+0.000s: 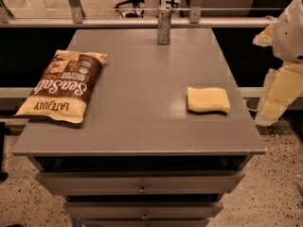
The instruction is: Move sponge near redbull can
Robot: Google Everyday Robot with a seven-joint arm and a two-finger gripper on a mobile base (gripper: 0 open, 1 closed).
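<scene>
Pale yellow sponge (208, 100) sits flat on the table (142, 108), right side, with the redbull can (164, 24) upright at the far edge. End effector (278, 94) hangs off the table's right, wide open.

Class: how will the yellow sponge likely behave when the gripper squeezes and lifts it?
The sponge lies flat, so it should not roll. Its soft rounded edges suggest it squashes and bends. The gripper hangs right of the table.

White-shelled arm (291, 30) with a cream claw (277, 98)
The arm's casing is smooth, rounded and white, with a small cream-yellow piece jutting from its left side. The claw below it is made of blocky, flat-faced, pale cream-yellow segments and sits just off the counter's (142, 103) right edge.
</scene>
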